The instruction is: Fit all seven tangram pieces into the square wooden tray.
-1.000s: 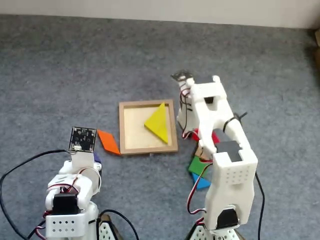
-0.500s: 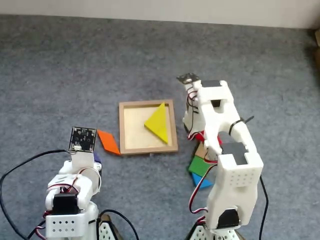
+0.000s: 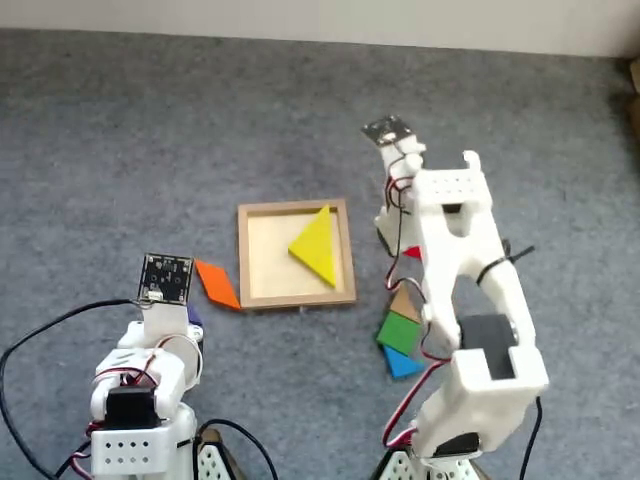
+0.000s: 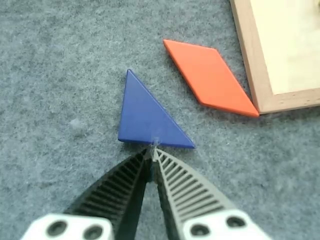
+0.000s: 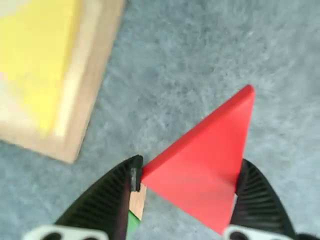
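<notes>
Red was the colour of the triangle (image 5: 205,160) clamped in the right gripper (image 5: 189,170), one dark finger pressed to each side of it and one corner jutting out past the fingertips. It sat outside the square wooden tray (image 5: 85,90), just off one corner of the rim, over the grey carpet (image 5: 190,55). From the high view a sliver of that red triangle (image 3: 411,253) showed beneath the right arm (image 3: 455,260), beside the edge of the tray (image 3: 243,255) nearest that arm.

Inside the tray lay a single piece, a yellow triangle (image 3: 316,245), set against the side closest to the right arm, with bare wood across the remainder of the floor.

Below the red piece, near the right arm's base, three more pieces lay close together on the carpet: a tan one (image 3: 405,302), a green one (image 3: 400,332) touching it, and a light blue one (image 3: 403,364) partly under the green.

On the tray's other side an orange parallelogram (image 3: 217,284) lay flat, one tip touching the tray's corner (image 4: 250,65). Just beside it, but apart from it, rested a dark blue triangle (image 4: 147,117). The left gripper (image 4: 151,150) had its jaws pressed together with nothing between them, the tips meeting right at the blue triangle's near edge, low over the carpet
</notes>
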